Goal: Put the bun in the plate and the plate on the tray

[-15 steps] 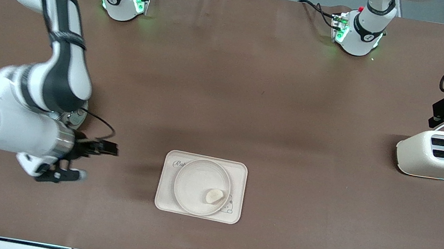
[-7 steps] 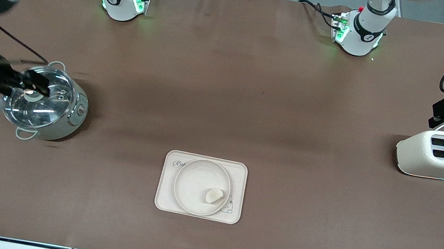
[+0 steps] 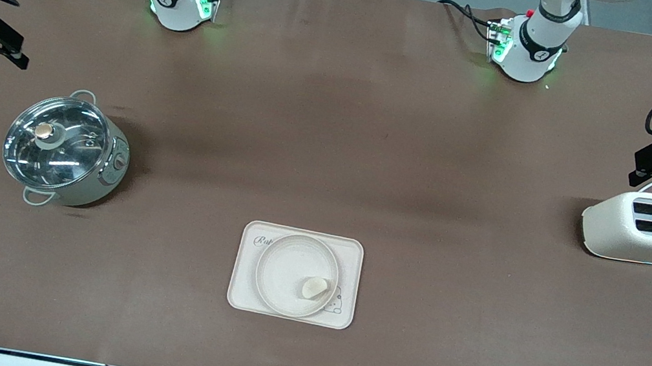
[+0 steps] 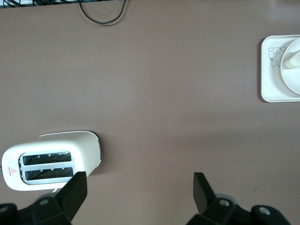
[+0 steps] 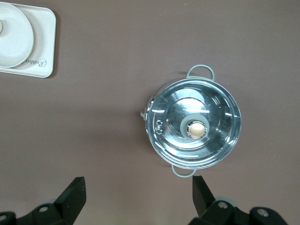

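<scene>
bun [image 3: 315,287] in plate [image 3: 286,271] on tray [image 3: 241,287], lower centre of frame; left gripper [image 4: 136,185] and right gripper [image 5: 136,190] spread, empty, at frame edges.

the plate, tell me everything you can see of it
The plate is a round, shallow, cream-white dish with a raised rim, plain and unmarked, with a matte look like plastic or ceramic. It lies flat on the tray, covering part of the lettering and most of the rabbit drawing. The bun rests inside it, close to the rim on the side toward the left arm's end of the table. No gripper touches it. Each wrist view shows only a part of it at the picture's edge.
</scene>
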`<state>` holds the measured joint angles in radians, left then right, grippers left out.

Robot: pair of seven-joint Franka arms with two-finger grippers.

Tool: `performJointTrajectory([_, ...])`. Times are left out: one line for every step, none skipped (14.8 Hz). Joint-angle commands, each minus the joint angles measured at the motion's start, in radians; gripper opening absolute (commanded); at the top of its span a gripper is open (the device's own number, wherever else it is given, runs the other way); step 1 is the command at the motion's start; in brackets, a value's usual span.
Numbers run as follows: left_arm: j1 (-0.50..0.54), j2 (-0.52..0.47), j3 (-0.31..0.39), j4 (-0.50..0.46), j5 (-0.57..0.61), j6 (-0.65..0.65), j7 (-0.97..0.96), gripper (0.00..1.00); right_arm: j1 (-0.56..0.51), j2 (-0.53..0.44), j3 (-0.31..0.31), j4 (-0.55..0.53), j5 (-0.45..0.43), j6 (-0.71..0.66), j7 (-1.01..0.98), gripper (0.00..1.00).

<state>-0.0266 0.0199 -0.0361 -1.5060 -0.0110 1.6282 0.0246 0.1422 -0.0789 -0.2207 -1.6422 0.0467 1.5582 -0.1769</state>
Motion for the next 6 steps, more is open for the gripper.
performJointTrajectory([0.004,0.000,-0.005,0.012,0.014,-0.019,-0.008,1.00,-0.015,-0.088,0.009,-0.111,-0.016,0.040,-0.016,1.00])
performJointTrajectory([0.004,0.002,-0.005,0.012,0.014,-0.019,-0.008,1.00,-0.015,-0.084,0.011,-0.104,-0.019,0.040,-0.021,1.00])
performJointTrajectory([0.004,0.002,-0.004,0.012,0.014,-0.019,-0.006,1.00,-0.012,-0.079,0.009,-0.094,-0.024,0.033,-0.024,1.00])
performJointTrajectory([0.004,0.002,-0.004,0.012,0.014,-0.019,0.000,1.00,-0.013,-0.073,0.011,-0.090,-0.025,0.028,-0.024,1.00])
performJointTrajectory([0.004,0.002,-0.004,0.017,0.016,-0.019,-0.006,1.00,-0.007,-0.064,0.011,-0.082,-0.027,0.028,-0.024,1.00])
performJointTrajectory([0.004,0.002,-0.004,0.020,0.019,-0.019,-0.009,1.00,-0.007,-0.061,0.012,-0.079,-0.027,0.028,-0.023,1.00])
